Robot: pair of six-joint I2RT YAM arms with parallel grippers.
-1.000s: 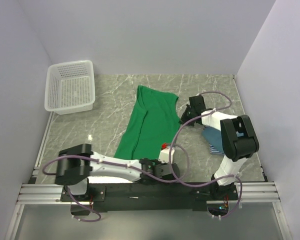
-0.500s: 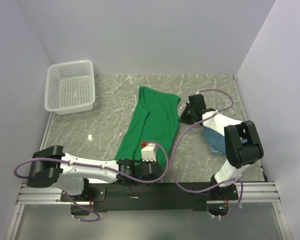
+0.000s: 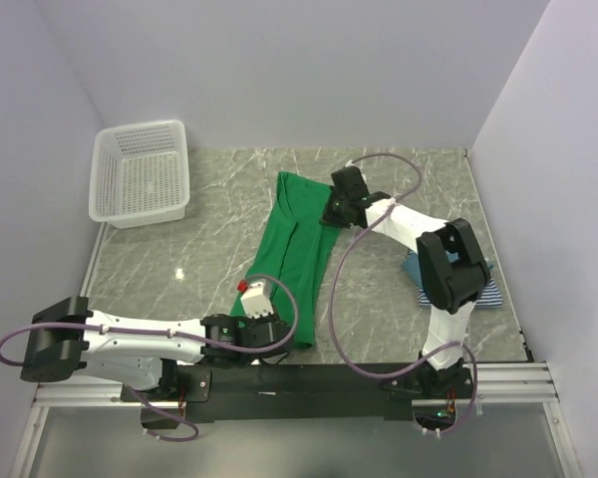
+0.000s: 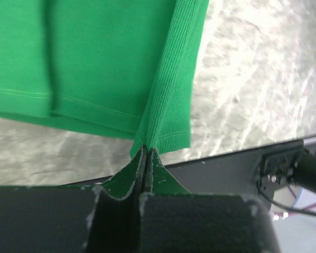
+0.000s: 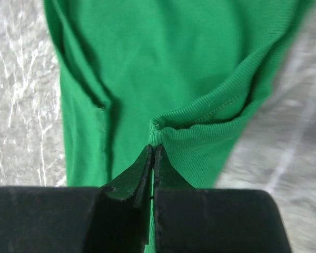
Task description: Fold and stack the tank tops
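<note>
The bright green tank top (image 3: 297,249) lies lengthwise on the marble table, partly folded along its right side. My left gripper (image 3: 269,321) is shut on its near hem, pinching the ribbed right edge (image 4: 166,113). My right gripper (image 3: 336,207) is shut on the far right edge of the green top (image 5: 200,126) by the armhole. The teal-blue top (image 3: 416,269) and the navy-and-white striped top (image 3: 486,295) lie at the right, mostly hidden behind my right arm.
A white plastic lattice basket (image 3: 140,171) stands at the far left corner. The black mounting rail (image 3: 309,378) runs along the near table edge. Grey walls close in the left, back and right.
Both grippers moved left, drawing the green top's right edge over toward its middle. The left arm swung left along the near edge; the right gripper moved left onto the top.
</note>
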